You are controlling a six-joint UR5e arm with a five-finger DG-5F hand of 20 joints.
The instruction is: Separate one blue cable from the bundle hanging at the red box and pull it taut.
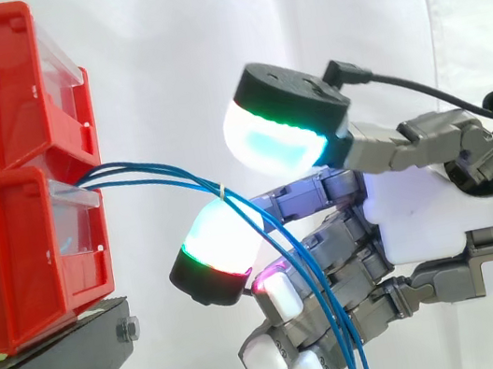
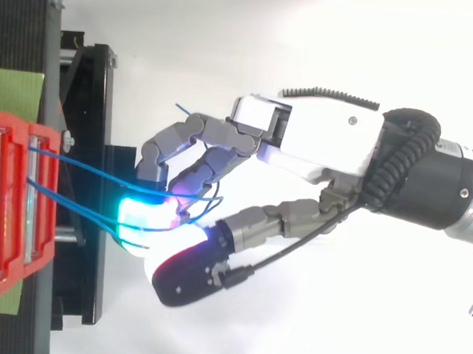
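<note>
At the left, from the gap between the two stacked red bins point(image 1: 22, 260) on the black stand point(image 1: 57, 353), the blue cables point(image 1: 191, 179) run right to a small pale tie point(image 1: 222, 189). From there they drop through the hand point(image 1: 440, 209) at the right, and whether it grips a strand cannot be told. The strands look thin, light, limp and smooth, so they are likely to slip and to drag their neighbours along. Judged best hold is a single strand just below the tie, where they part a little, pinched firmly before drawing right.
</note>
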